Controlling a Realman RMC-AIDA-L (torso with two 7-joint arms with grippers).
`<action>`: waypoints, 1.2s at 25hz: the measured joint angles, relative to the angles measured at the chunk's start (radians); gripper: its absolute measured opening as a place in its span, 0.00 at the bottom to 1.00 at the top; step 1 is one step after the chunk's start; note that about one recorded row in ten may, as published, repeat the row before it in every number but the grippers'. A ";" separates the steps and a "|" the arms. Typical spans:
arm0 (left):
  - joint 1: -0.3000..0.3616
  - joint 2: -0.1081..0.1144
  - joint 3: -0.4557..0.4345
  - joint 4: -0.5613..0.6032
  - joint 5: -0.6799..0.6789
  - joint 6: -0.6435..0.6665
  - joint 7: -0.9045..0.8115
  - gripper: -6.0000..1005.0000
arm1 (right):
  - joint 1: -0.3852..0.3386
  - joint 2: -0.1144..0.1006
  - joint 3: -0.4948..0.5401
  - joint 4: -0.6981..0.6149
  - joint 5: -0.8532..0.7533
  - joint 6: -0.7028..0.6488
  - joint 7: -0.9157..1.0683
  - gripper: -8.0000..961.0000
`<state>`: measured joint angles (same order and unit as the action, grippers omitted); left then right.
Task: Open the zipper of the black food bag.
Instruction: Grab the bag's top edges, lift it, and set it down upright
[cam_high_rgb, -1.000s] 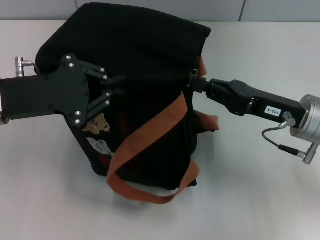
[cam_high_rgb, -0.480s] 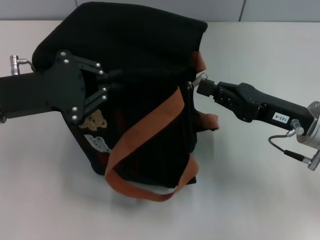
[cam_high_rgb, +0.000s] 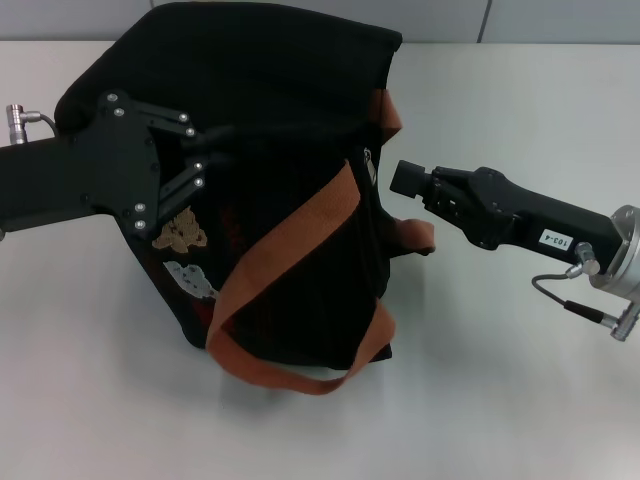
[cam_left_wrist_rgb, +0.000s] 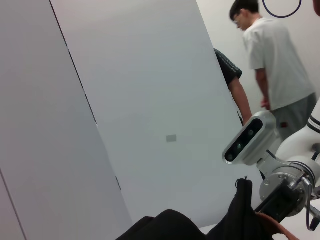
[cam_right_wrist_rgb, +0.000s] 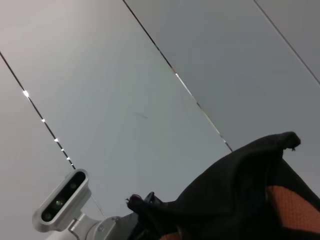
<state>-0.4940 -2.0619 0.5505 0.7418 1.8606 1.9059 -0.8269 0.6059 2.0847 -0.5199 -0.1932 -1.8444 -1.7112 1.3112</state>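
Note:
The black food bag (cam_high_rgb: 270, 130) lies tilted on the white table, its bear patches (cam_high_rgb: 180, 232) facing the front. Orange-brown straps (cam_high_rgb: 290, 250) loop over its side and front. My left gripper (cam_high_rgb: 212, 148) reaches in from the left, its fingers pinched on the bag's upper fabric. The zipper's small silvery pull (cam_high_rgb: 370, 166) hangs free at the bag's right end. My right gripper (cam_high_rgb: 403, 178) sits a short gap to the right of that end, touching nothing. In the right wrist view, the black food bag (cam_right_wrist_rgb: 235, 200) and a strap (cam_right_wrist_rgb: 292, 205) show.
The white table (cam_high_rgb: 500, 380) spreads around the bag, with a grey wall behind it. Two people (cam_left_wrist_rgb: 272, 60) stand beyond the table in the left wrist view, past the right arm's camera housing (cam_left_wrist_rgb: 249, 140).
My right gripper no longer holds the zipper pull and has drawn back to the right, away from the bag. The left arm and the bag have shifted slightly left.

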 joint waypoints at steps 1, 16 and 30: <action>0.000 0.000 0.000 0.000 -0.001 0.000 0.000 0.10 | 0.001 0.000 0.000 0.000 0.000 0.003 0.000 0.01; 0.001 0.001 0.003 0.001 -0.015 0.001 0.009 0.10 | 0.010 0.000 -0.017 -0.035 -0.008 0.047 -0.119 0.09; -0.008 0.000 0.010 -0.027 -0.010 -0.012 0.009 0.10 | 0.053 0.004 -0.066 -0.012 -0.004 0.100 -0.200 0.46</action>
<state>-0.5016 -2.0622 0.5609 0.7151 1.8508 1.8941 -0.8175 0.6585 2.0889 -0.5860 -0.2054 -1.8487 -1.6110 1.1108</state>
